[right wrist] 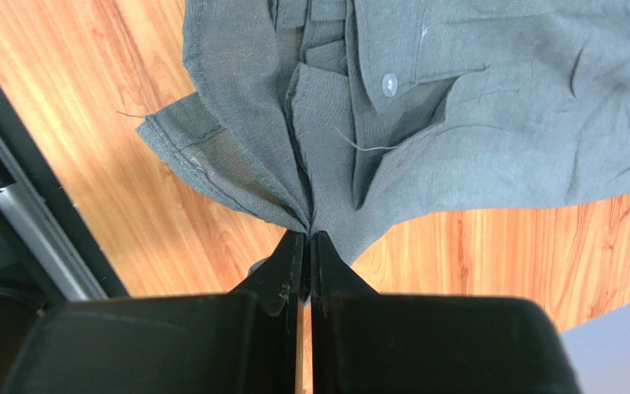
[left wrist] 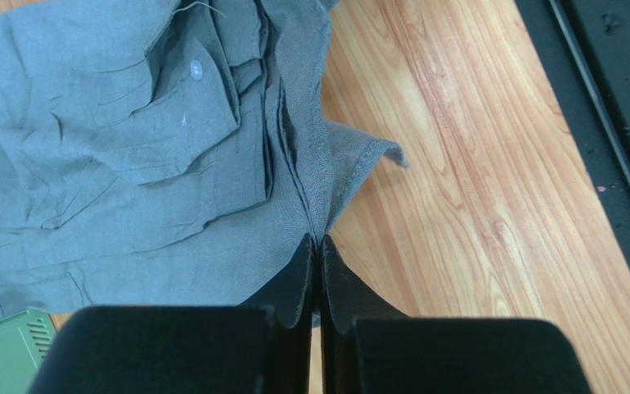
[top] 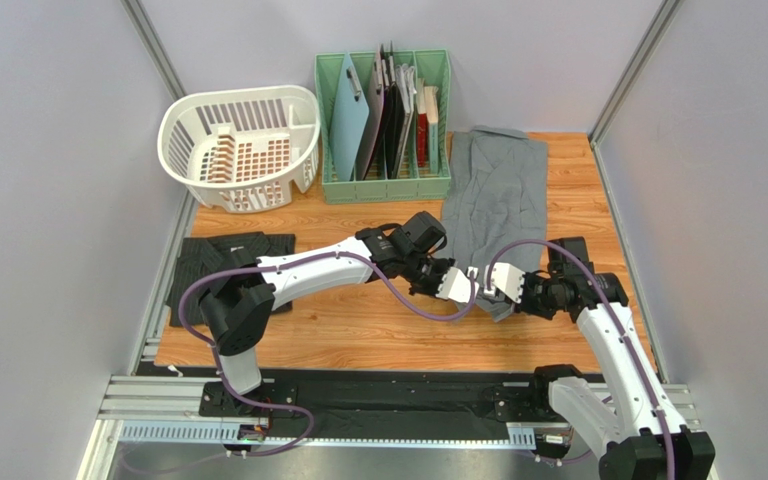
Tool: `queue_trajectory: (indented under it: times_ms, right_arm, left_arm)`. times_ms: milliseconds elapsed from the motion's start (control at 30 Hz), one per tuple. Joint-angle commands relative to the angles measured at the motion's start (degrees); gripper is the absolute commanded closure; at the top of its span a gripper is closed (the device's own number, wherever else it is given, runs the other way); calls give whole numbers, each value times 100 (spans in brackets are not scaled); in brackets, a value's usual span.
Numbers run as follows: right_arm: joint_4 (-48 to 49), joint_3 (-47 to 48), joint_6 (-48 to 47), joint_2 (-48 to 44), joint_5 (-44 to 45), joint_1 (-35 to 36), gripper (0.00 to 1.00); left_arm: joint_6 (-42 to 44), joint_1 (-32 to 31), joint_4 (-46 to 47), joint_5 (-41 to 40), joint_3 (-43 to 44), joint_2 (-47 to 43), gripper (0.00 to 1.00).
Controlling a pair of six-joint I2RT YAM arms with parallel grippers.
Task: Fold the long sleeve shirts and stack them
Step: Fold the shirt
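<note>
1. The plain medium grey collared cloth shirt [top: 498, 190] lies as a long, rumpled strip on the right half of the wooden worktop [top: 358, 330]. Its far end sits just beside the green plastic file rack [top: 383, 115], and its near end is in my grip.
2. My left gripper [left wrist: 318, 244] is clamped tight on a bunched pleat of that near edge, the jaws pressed together with grey cloth between them.
3. My right gripper [right wrist: 308, 236] pinches the same edge just beside it, jaws likewise closed on gathered fabric, with a buttoned placket visible beyond.
4. As I judge it, the step in hand is the fold of the grey shirt, with the grasp secured and the fold itself not yet made.
5. The next move calls for both arms to lift together, keep the edge taut between them, and pull it toward the worktop's front edge so the shirt spreads out.
6. The dark charcoal pinstriped shirt [top: 228, 262] lies flat at the worktop's left edge, well apart.
7. Behind it stands the white slotted plastic laundry basket [top: 238, 145].
</note>
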Motion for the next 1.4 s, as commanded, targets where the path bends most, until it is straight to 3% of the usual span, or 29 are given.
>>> queue_trajectory:
  times_ms: [0,400,600,1000,1167,1367]
  right_arm:
    - [-848,302,-17,-410,-99,-45,100]
    - [-2544,487,-273,-1554,-398,-45,100]
    - [-2679,531,-484,-1889,-433,-45,100]
    - [-2231,803,-396,-1229,-477,-36,100]
    - [-1801,952,-282,-563,-381,-97,100]
    - [-1221,1576,-527,946,-775,-940,100]
  left_arm:
    - [-207,-36,-245,339,214,-386,100]
    - [-444,-449,-1036,858,-120,-1308,100]
    - [-252,-458,-1537,937,-86,-1538,100]
    - [-217,-116,-1669,972,459,-1020,100]
    - [21,253,-2117,1051,1337,-449,100]
    - [135,736,-2328,1113,2629,641,100]
